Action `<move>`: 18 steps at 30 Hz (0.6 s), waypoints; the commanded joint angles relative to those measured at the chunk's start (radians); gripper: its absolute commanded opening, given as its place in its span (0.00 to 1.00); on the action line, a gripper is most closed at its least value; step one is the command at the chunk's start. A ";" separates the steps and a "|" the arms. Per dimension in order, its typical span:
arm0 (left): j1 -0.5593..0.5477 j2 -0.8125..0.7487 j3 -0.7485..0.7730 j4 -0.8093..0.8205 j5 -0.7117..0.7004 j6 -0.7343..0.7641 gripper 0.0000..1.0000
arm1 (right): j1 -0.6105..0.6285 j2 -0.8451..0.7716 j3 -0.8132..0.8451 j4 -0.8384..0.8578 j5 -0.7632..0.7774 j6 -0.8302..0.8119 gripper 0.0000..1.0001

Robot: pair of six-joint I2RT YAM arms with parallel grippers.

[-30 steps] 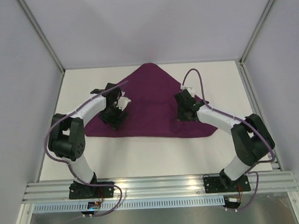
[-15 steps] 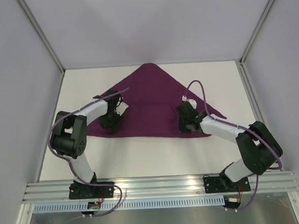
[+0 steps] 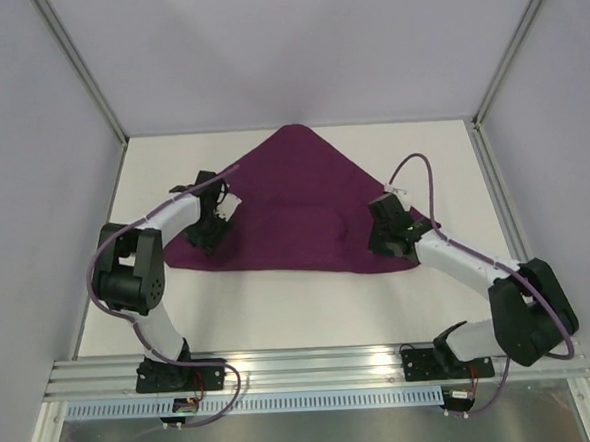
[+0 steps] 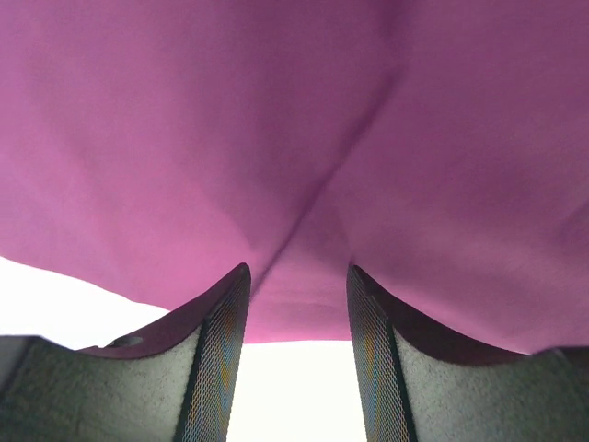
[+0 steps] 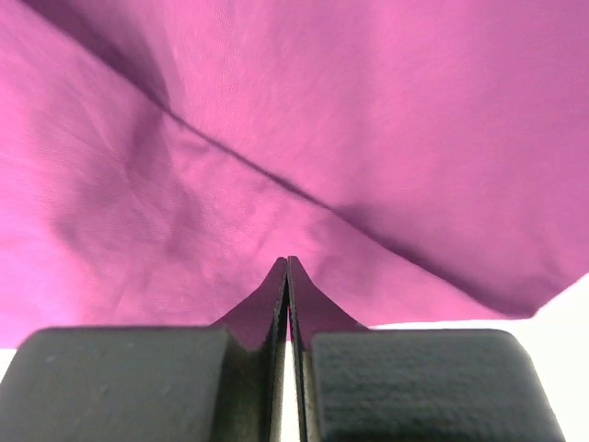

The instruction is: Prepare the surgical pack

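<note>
White table, purple cloth spread, left gripper apart, right gripper pressed together, both at its near edge

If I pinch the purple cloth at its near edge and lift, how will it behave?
The cloth will probably hang limp, not stay flat: it shows soft creases and folds. Pushed, it would likely bunch rather than slide whole, lying thin on the table. It looks light for its spread.

The right hand holds its fingers pressed together; ahead of it lies the creased purple cloth, white table to its right.
</note>
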 commanded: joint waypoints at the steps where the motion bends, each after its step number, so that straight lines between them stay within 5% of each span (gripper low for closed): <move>1: 0.075 -0.125 0.029 -0.031 0.069 -0.009 0.56 | -0.028 -0.123 0.030 -0.071 0.079 -0.011 0.00; 6: 0.176 -0.210 -0.067 -0.016 0.100 0.026 0.56 | -0.037 -0.213 -0.042 -0.098 0.078 0.021 0.01; 18: 0.233 0.017 -0.090 0.091 0.032 0.022 0.54 | -0.134 -0.058 -0.199 0.051 -0.041 0.075 0.00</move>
